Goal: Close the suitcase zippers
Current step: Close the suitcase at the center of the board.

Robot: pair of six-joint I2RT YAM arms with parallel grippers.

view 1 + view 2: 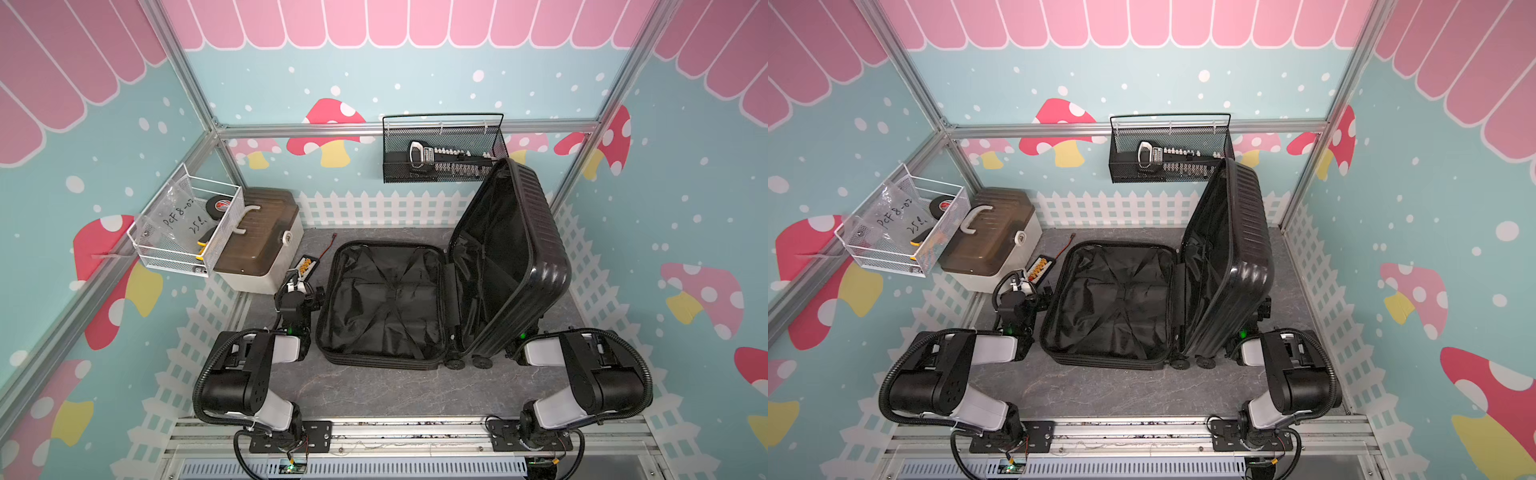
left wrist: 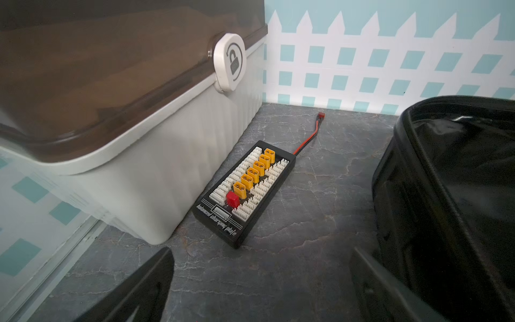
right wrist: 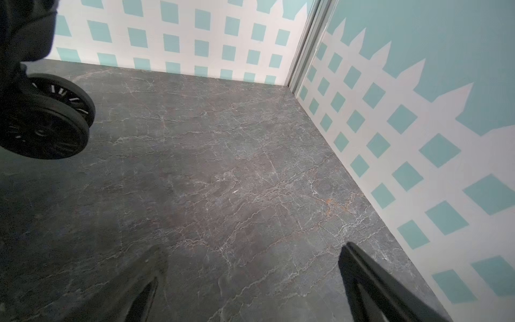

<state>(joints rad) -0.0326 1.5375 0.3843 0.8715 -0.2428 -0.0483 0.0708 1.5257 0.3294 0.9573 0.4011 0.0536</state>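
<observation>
The black suitcase lies open in the middle of the table in both top views. One fabric-lined shell lies flat and the ribbed other shell stands upright on its right. The zippers' black track runs round the open rims; I can make out no pulls. My left gripper is open and empty, low over the table just left of the flat shell. My right gripper is open and empty beside a suitcase wheel, behind the upright shell, which mostly hides it from above.
A beige box with a brown lid stands at the back left. A black charging board with a red wire lies between it and the case. A white wire basket and a black mesh basket hang on the walls. The right wall is close.
</observation>
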